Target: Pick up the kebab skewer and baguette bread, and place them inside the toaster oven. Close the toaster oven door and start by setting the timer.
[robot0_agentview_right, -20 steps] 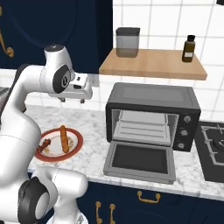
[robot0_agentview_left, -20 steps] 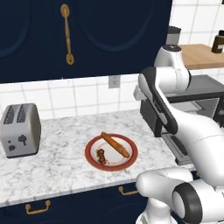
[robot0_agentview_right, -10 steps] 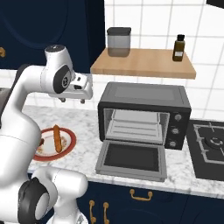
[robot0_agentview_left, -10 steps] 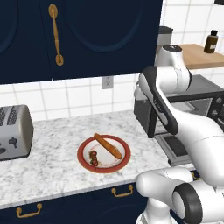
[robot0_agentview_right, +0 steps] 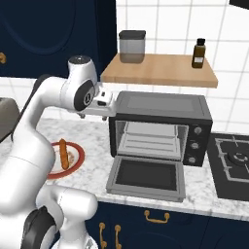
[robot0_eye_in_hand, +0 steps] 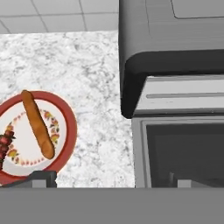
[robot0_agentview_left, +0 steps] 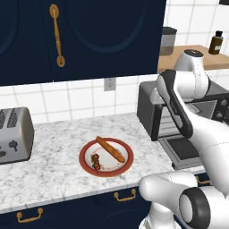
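On the marble counter a red-rimmed plate (robot0_agentview_left: 126,166) (robot0_eye_in_hand: 70,127) carries the golden baguette bread (robot0_agentview_left: 111,149) (robot0_agentview_right: 62,153) (robot0_eye_in_hand: 37,124) and, beside it, the short kebab skewer (robot0_agentview_left: 95,161) (robot0_eye_in_hand: 5,144). To the plate's right stands the dark grey toaster oven (robot0_agentview_right: 160,104) (robot0_eye_in_hand: 166,52) (robot0_agentview_left: 146,105). Its door (robot0_agentview_right: 146,176) (robot0_eye_in_hand: 183,148) lies dropped open, flat toward the front, and the wire rack shows inside. My gripper (robot0_eye_in_hand: 113,180) (robot0_agentview_right: 99,113) hangs high over the counter at the oven's top left corner, looking down. It is open and holds nothing.
A silver two-slot toaster (robot0_agentview_left: 13,134) stands at the counter's far left. Above the oven a wooden shelf (robot0_agentview_right: 160,73) carries a grey jar (robot0_agentview_right: 132,46) and a brown bottle (robot0_agentview_right: 198,52). A stove burner (robot0_agentview_right: 233,160) lies right of the oven. Dark blue cabinets (robot0_agentview_left: 89,36) hang overhead.
Both base views shifted a little in the first half second, so the camera moved. Since then only my arm has moved, right toward the oven, and the gripper stays open.
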